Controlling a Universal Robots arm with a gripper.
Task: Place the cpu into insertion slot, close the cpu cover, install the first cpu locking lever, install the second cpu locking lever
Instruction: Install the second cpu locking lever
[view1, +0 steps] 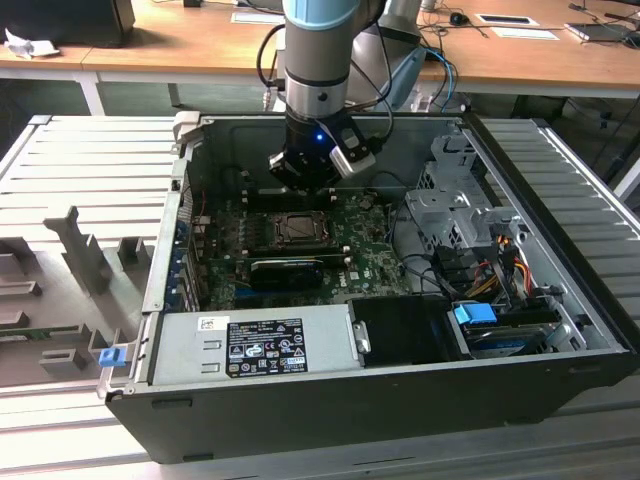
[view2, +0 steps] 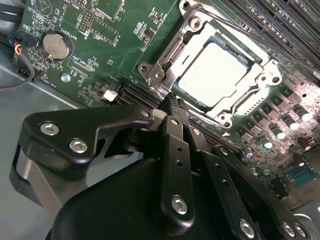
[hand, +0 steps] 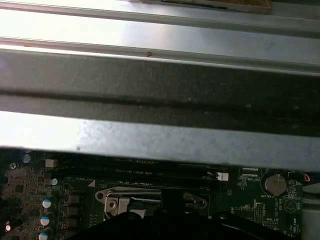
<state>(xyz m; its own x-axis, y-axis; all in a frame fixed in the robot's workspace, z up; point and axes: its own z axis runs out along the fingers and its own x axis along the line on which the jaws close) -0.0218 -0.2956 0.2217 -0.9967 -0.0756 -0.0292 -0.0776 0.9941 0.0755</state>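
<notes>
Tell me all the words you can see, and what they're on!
Little text here is clear enough to quote.
Black label on the power supply: white print, too small to read.
Green motherboard beside the coin battery: white lettering, including "BATTERY".
The cpu: no words visible.

The power supply's label (view1: 265, 347) carries print, perhaps ratings, too small to read.

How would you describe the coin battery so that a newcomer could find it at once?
Start at the green motherboard inside the open computer case. In the second wrist view, look away from the silvery cpu cover, toward the board's edge. The coin battery is the only round, flat, shiny metal disc there, in a black ring holder.
</notes>
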